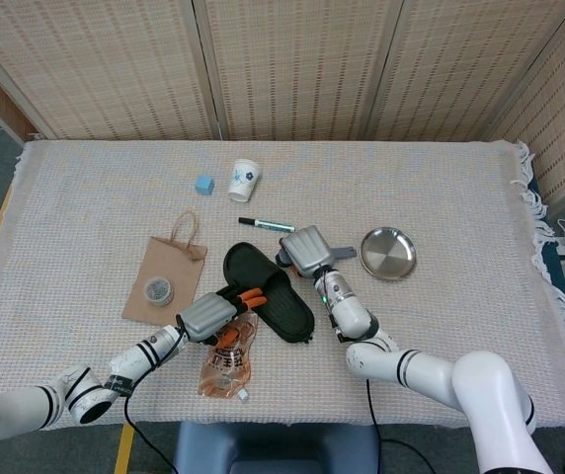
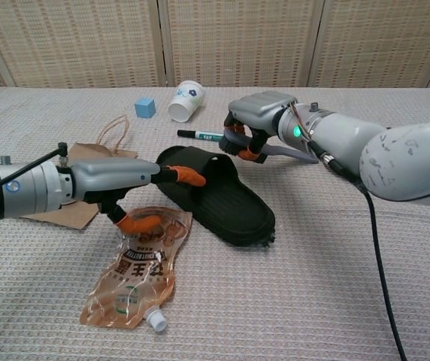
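The left robot hand sits in the lower left of the chest view, its fingers spread and holding nothing: the upper fingertips reach out over the near edge of the black slipper, while a lower fingertip presses on the top of the orange-brown peanut butter pouch. In the head view the same hand lies at the lower middle of the frame, between the slipper and the pouch.

The right robot hand is in the upper middle of the chest view, fingers curled down around a grey brush whose handle sticks out to the right. It hovers just past the far end of the slipper, close to a black marker lying on the table. In the head view this hand is just right of the slipper's upper end.

Left of the slipper lies a brown paper bag with a roll of tape on it. Further up are a tipped paper cup and a small blue cube. A round metal plate sits at the right.
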You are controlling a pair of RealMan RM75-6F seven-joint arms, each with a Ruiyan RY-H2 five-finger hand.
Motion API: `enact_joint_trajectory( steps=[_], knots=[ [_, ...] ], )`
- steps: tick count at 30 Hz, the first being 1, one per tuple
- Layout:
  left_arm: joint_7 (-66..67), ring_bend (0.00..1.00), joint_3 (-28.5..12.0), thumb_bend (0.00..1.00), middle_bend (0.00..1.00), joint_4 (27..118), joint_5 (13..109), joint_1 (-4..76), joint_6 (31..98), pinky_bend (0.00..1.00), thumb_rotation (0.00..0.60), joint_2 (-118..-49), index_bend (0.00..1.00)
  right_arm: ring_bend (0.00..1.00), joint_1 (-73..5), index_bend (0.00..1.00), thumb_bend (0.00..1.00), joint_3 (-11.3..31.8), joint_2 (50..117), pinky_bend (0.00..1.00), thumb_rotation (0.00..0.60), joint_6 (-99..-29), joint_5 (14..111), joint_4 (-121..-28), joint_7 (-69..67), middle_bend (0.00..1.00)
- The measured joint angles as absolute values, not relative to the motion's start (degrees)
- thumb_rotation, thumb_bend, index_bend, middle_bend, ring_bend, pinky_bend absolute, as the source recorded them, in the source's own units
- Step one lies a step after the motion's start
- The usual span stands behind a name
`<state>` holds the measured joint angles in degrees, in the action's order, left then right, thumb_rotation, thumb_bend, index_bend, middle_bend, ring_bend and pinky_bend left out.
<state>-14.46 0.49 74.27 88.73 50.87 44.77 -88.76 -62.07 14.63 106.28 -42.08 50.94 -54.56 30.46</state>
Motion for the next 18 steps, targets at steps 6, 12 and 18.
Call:
enact_joint_trajectory(
  steps=[6, 12, 18],
  knots=[
    [-15.03, 0.0, 0.7, 0.55, 0.0, 73.94, 89.03, 51.25, 44.56, 0.06, 0.6, -89.22, 0.0, 0.56, -63.51, 0.91, 0.35, 16.21, 107.48, 0.84, 0.6, -41.64, 50.97, -54.49, 29.31, 0.6],
    [-15.09, 0.0, 0.71, 0.55, 0.0, 74.04, 89.19, 51.44, 44.81, 0.06, 0.6, -89.29, 0.0, 0.56, -65.52, 0.91, 0.35, 17.67, 109.31, 0.84, 0.6, -41.32, 51.06, -54.05, 28.81, 0.6],
    [-14.71, 0.0, 0.76, 0.55, 0.0, 74.32, 89.1, 51.56, 44.85, 0.06, 0.6, -89.22, 0.0, 0.56, -67.31, 0.91, 0.35, 18.99, 110.93, 0.84, 0.6, -41.02, 50.26, -53.14, 28.91, 0.6]
  ],
)
